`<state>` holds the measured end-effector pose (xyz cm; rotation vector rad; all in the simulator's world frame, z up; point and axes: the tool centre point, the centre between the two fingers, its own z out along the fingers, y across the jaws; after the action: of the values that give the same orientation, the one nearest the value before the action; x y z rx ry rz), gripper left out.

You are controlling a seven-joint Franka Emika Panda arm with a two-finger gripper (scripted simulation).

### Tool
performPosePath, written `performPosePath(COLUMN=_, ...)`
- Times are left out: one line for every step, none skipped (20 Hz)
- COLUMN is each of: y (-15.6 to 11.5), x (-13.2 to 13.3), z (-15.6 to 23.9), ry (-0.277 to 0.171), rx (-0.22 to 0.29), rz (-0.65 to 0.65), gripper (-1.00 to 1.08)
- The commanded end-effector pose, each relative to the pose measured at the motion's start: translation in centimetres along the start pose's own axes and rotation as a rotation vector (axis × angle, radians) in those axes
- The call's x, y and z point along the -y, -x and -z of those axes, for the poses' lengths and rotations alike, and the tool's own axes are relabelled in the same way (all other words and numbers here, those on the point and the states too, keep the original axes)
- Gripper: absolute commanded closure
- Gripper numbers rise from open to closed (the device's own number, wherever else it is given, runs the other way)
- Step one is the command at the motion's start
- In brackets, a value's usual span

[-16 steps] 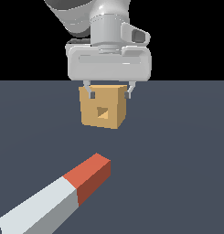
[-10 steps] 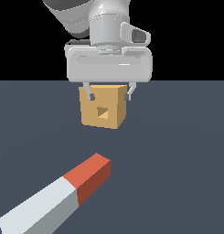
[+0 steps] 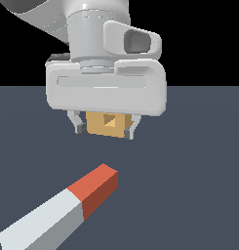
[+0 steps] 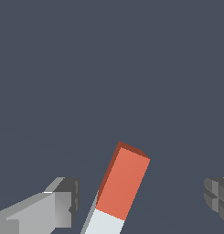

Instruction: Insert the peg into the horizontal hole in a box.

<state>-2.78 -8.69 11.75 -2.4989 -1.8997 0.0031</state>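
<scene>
the robot's pale grey tool (image 3: 106, 129), fingers spread wide and holding nothing, hangs above the dark bench (image 3: 199, 185) between the tan cube-shaped box (image 3: 107, 123) and the long grey-white, red-tipped peg (image 3: 67, 208), apparently lining up a grasp.

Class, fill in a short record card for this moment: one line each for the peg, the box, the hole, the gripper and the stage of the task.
peg: lies flat on the dark floor, red end toward the box, pale part nearer the camera
box: tan cube, beyond the peg, partly hidden by the gripper
hole: small square opening in the cube's near face, empty
gripper: open, holding nothing; in the wrist view the red end sits between the fingers
stage: peg not yet grasped or inserted
</scene>
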Motion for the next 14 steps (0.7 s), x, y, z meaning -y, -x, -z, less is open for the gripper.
performPosePath(y=3.6, x=0.6, z=-1.3, ry=0.001, rx=0.001, rz=-0.111, gripper=-0.92)
performPosePath(y=4.9, x=0.9, z=-1.8, ry=0.002, rx=0.001, rz=-0.153, gripper=-0.92)
performPosePath(y=6.1, x=1.3, z=-2.3, ry=0.002, rx=0.001, rz=-0.192, gripper=-0.92)
performPosePath(y=7.2, x=1.7, z=-2.7, ry=0.002, rx=0.001, rz=-0.227, gripper=-0.92)
performPosePath(y=8.2, x=2.0, z=-3.0, ry=0.003, rx=0.001, rz=-0.258, gripper=-0.92)
performPosePath(y=9.0, x=2.4, z=-3.4, ry=0.003, rx=0.001, rz=-0.286, gripper=-0.92)
performPosePath(y=9.7, x=2.8, z=-3.7, ry=0.003, rx=0.001, rz=-0.311, gripper=-0.92)
performPosePath(y=10.4, x=3.1, z=-3.9, ry=0.003, rx=0.001, rz=-0.333, gripper=-0.92)
performPosePath(y=10.9, x=3.3, z=-4.2, ry=0.003, rx=0.001, rz=-0.351, gripper=-0.92)
performPosePath(y=11.3, x=3.6, z=-4.4, ry=0.003, rx=0.001, rz=-0.366, gripper=-0.92)
performPosePath(y=11.6, x=3.8, z=-4.5, ry=0.004, rx=0.001, rz=-0.378, gripper=-0.92)
performPosePath(y=11.9, x=3.9, z=-4.6, ry=0.004, rx=0.001, rz=-0.386, gripper=-0.92)
performPosePath(y=12.0, x=4.0, z=-4.7, ry=0.003, rx=0.0, rz=-0.392, gripper=-0.92)
performPosePath(y=12.1, x=4.1, z=-4.7, ry=0.003, rx=0.0, rz=-0.395, gripper=-0.92)
